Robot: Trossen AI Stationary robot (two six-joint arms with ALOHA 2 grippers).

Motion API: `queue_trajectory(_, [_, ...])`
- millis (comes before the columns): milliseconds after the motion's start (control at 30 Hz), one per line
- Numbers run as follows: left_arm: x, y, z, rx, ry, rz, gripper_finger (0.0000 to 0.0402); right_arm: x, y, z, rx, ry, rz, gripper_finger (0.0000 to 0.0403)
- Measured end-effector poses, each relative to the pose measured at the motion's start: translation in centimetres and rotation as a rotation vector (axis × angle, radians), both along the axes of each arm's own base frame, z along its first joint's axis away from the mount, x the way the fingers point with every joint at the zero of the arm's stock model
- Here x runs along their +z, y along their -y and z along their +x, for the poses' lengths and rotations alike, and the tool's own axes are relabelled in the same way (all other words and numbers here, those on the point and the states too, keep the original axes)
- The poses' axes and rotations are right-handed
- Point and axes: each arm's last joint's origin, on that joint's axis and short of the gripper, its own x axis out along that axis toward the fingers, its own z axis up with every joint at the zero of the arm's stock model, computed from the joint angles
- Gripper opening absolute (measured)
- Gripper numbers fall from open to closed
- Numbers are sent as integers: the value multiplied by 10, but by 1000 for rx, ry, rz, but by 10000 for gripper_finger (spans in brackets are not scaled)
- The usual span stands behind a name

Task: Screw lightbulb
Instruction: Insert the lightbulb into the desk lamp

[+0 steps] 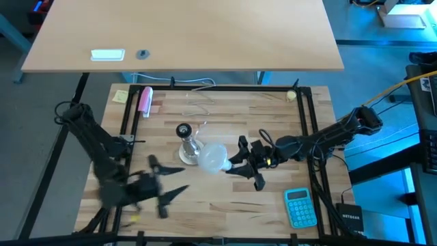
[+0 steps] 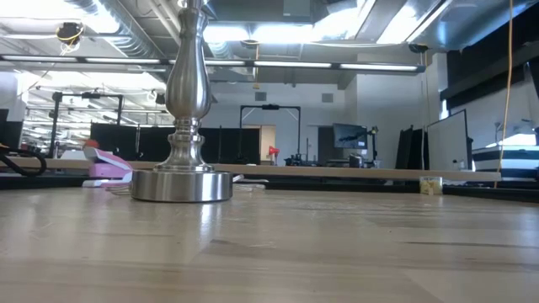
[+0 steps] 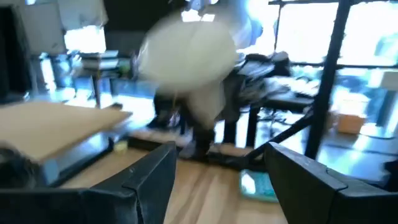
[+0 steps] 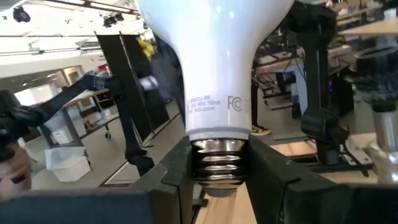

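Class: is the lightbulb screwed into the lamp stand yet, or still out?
Out. The right tool grips the lightbulb by its bare screw threads, beside the lamp stand.

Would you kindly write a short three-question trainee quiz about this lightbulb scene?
1. True or false: the right gripper clamps the white frosted lightbulb by its metal screw neck.
2. The left gripper has its jaws: A) spread and empty, B) closed on the bulb.
3. Fill in: the shiny metal socket stand stands on the ___.

Key: 1 true; 2 A; 3 wooden table.
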Motion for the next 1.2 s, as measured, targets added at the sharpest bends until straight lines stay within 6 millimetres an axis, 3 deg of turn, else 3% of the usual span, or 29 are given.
queue_trajectory(133, [-33,-14,24,-53,21,-82,237,7,-4,-1,-53,42,-43,112])
queue_trajectory(233, [-35,-26,33,-46,126,-143,237,8,-8,-1,-79,79,-49,112])
queue_trajectory(400, [-42,-30,53,-143,263,-101,237,0,-16,7,-91,95,-54,112])
queue_trajectory(533, [-42,-28,64,-115,292,-35,237,-10,-19,17,-110,116,-41,112])
queue_trajectory(833, [-23,-30,68,-62,319,67,237,-22,-23,27,-127,121,-15,112])
queue_trajectory(1000, [-25,-40,76,-36,300,60,237,-23,-27,31,-123,116,-20,112])
queue_trajectory(1200, [-29,-37,77,-59,271,30,237,-19,-28,33,-119,135,-38,112])
